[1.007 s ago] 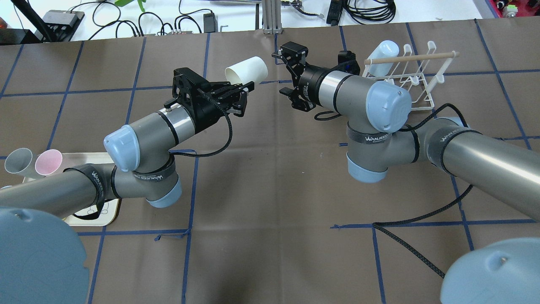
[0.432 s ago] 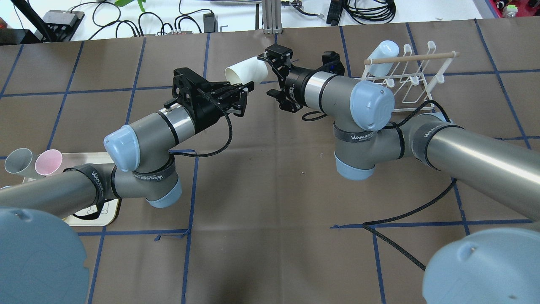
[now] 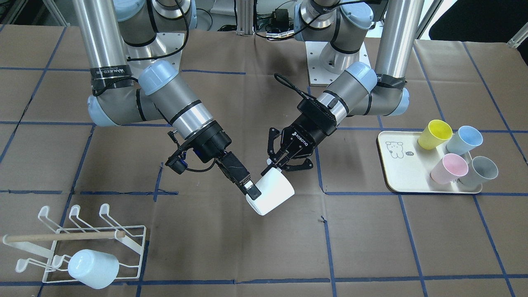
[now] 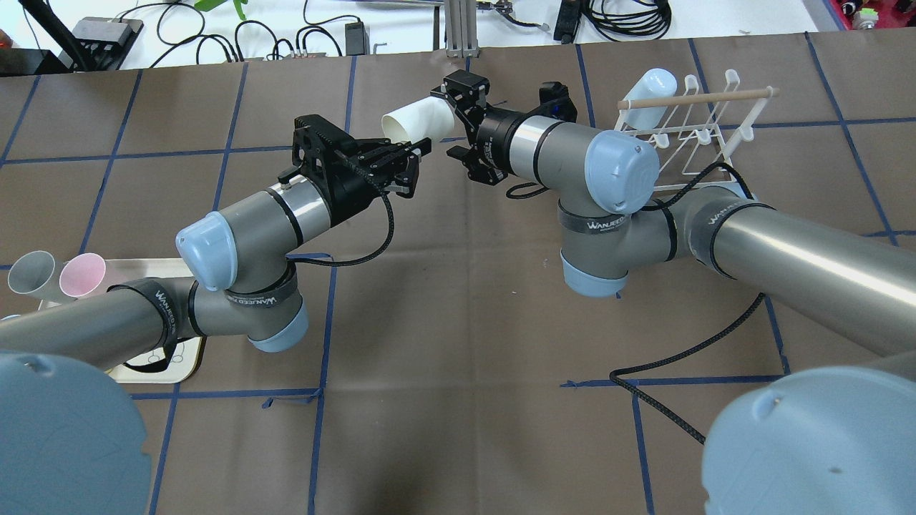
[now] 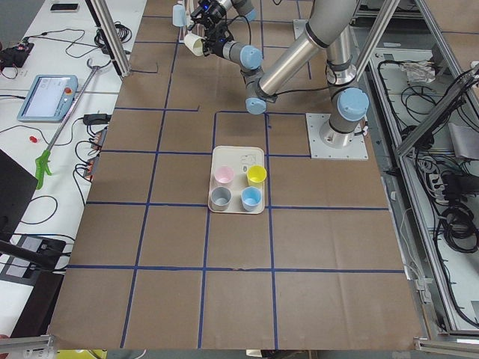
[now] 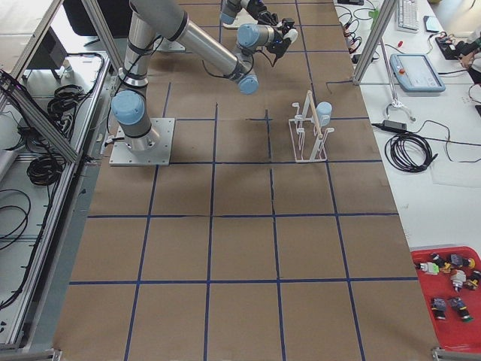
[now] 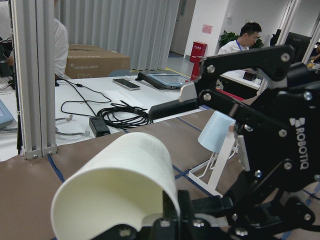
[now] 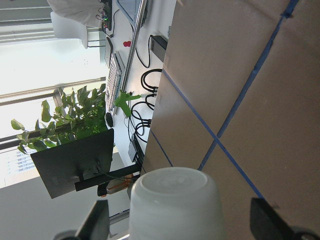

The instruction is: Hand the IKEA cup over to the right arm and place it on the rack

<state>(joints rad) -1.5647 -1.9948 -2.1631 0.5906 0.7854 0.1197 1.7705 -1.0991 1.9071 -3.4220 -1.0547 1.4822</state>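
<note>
Robotics lab, aluminium frame point(image 7: 32, 75), cabled benches point(image 4: 401, 32)

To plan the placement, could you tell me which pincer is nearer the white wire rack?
Right. The right pincer is at the white cup's base, toward the rack; the left pincer grips its rim, farther away.

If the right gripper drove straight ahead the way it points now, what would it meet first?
The white cup, base first: the right gripper is open, a finger on either side of it. The left gripper holds it; gap unclear.
</note>
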